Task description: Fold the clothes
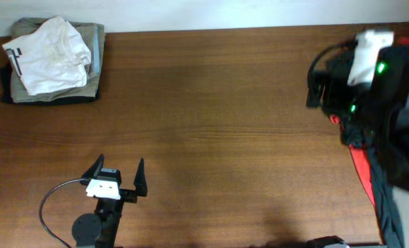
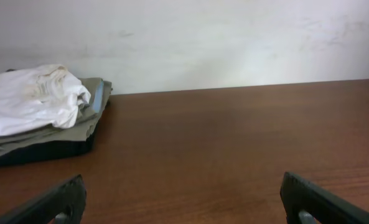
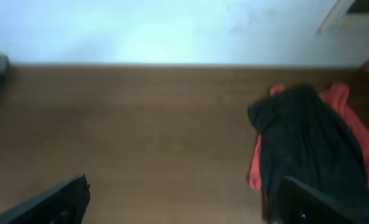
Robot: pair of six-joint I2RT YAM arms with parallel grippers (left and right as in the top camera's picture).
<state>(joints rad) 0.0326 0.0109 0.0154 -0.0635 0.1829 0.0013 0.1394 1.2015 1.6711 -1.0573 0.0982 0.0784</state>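
Note:
A stack of folded clothes [image 1: 51, 62] lies at the table's far left corner: a white garment on top, olive and dark ones beneath. It also shows in the left wrist view [image 2: 38, 115]. An unfolded black and red garment [image 1: 367, 178] hangs at the table's right edge; the right wrist view shows it [image 3: 305, 146] crumpled, black over red. My left gripper [image 1: 119, 167] is open and empty over bare table at the front left [image 2: 181, 199]. My right gripper [image 3: 181, 199] is open and empty, raised above the table beside the black and red garment, its fingers well above the cloth.
The brown wooden table [image 1: 218, 124] spans the view, with a white wall [image 2: 234, 37] behind it. My right arm [image 1: 370, 76] stands over the table's far right side. A black cable [image 1: 49, 200] loops by the left gripper.

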